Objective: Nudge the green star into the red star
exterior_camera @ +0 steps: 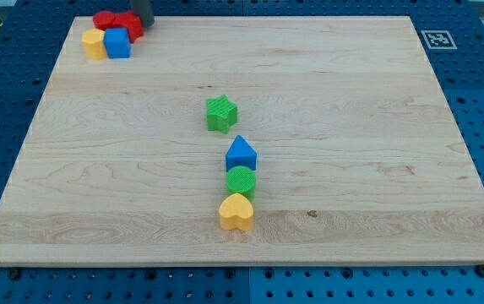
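The green star [221, 113] lies near the middle of the wooden board [351, 127], standing alone. Two red blocks sit touching at the view's top left: one [128, 24] right beside my tip and one [105, 19] to its left. The right one is the star. My tip [144, 24] shows as a dark rod end at the top edge, touching or almost touching the right red block. It is far up and left of the green star.
A yellow block [95, 42] and a blue cube [117, 42] sit just below the red blocks. Below the green star runs a column: a blue house-shaped block [241, 154], a green round block [242, 181] and a yellow heart [236, 212]. A marker tag [435, 39] sits at the top right.
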